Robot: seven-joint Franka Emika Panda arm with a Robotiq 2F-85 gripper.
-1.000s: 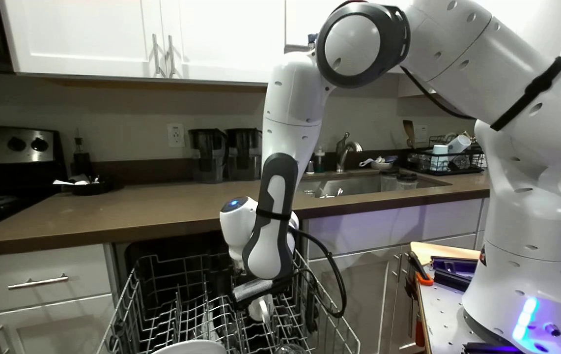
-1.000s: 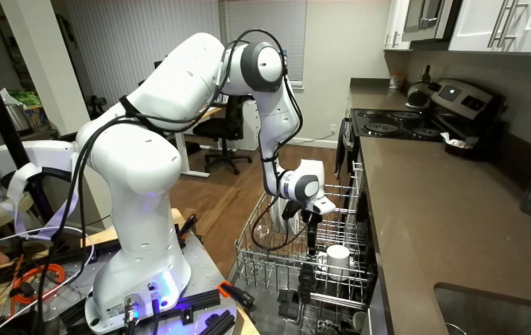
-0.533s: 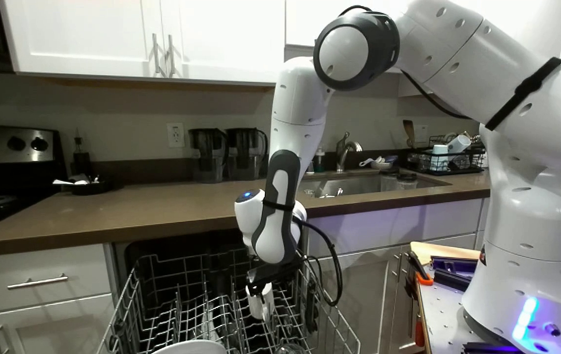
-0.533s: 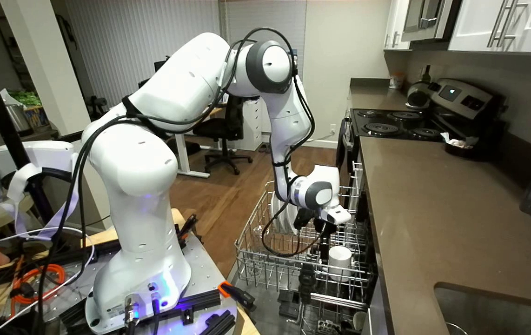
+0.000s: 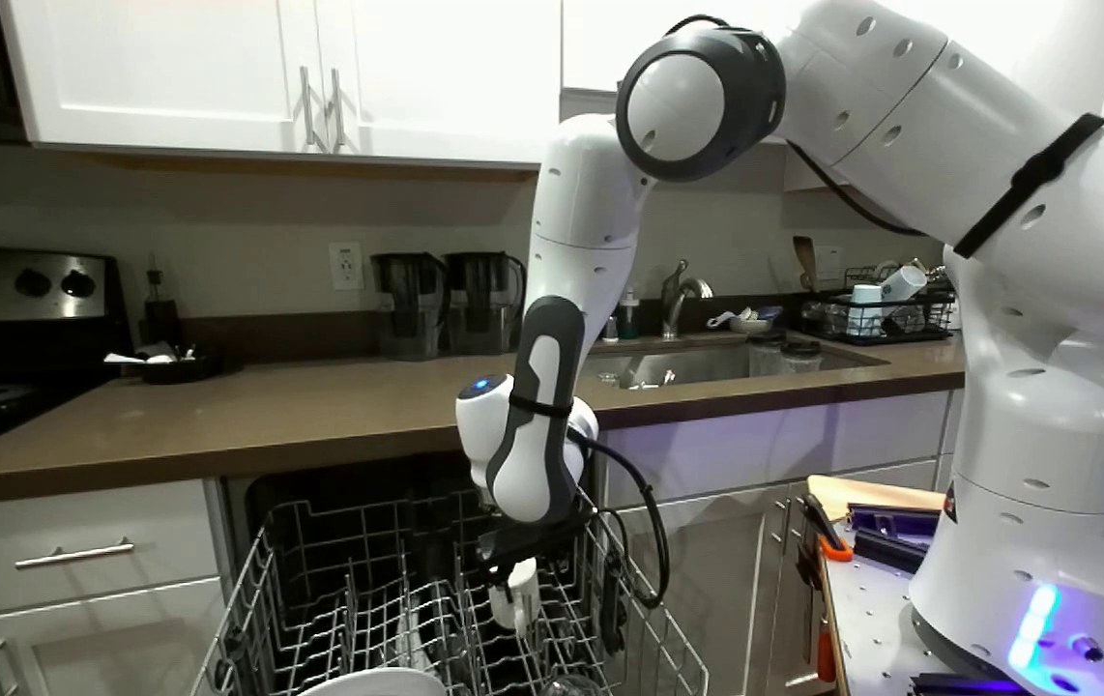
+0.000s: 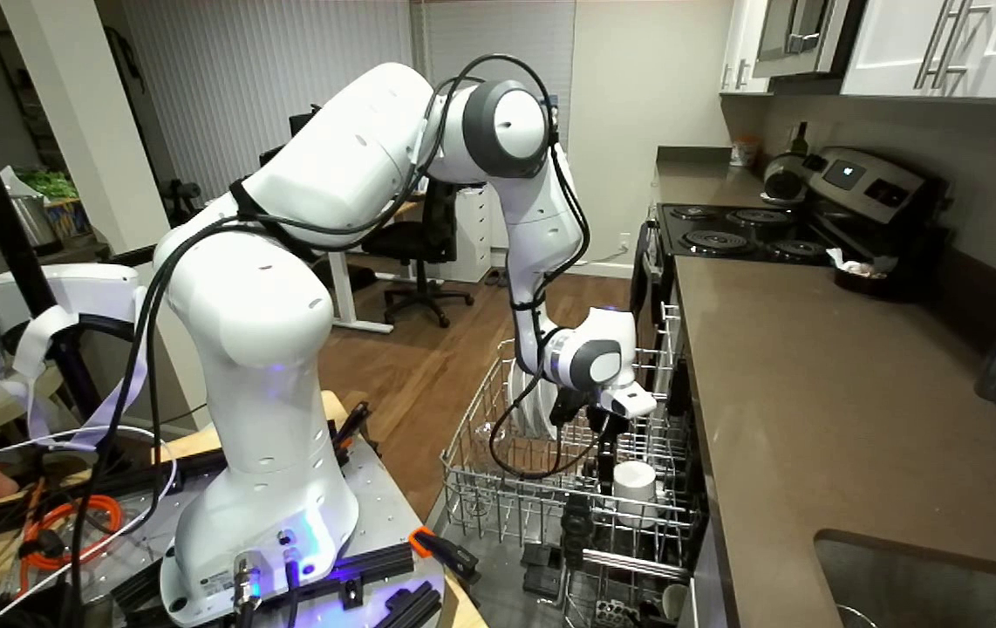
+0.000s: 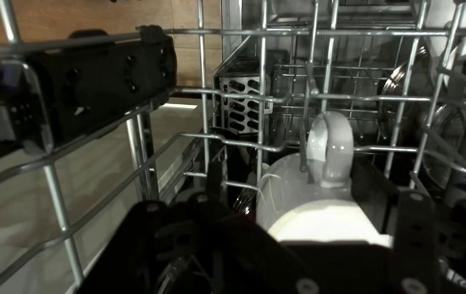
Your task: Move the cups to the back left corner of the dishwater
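A white cup [image 7: 294, 179] with its loop handle [image 7: 337, 151] stands in the wire rack [image 7: 371, 98] of the dishwasher; it also shows in both exterior views, cup [image 5: 528, 585] and cup [image 6: 635, 484]. My gripper [image 7: 292, 171] is open and straddles this cup. In the wrist view its right finger [image 7: 371, 183] lies against or very close to the cup wall, while a gap shows between the cup and the left finger [image 7: 214, 175]. The gripper's dark body covers the near part of the cup. Whether the bright face is mouth or base, I cannot tell.
Plates [image 6: 533, 406] stand in the rack beyond the gripper, and a pale dish [image 5: 378, 681] lies near its front. A counter [image 5: 320, 425] overhangs the rack's back. A black fitting [image 7: 102, 77] is fixed to the rack's side. Glass lids or dishes [image 7: 400, 94] sit below.
The gripper has swung sideways toward the cup, and a finger now stands in front of the handle in an exterior view. Its jaws appear to have narrowed a little.
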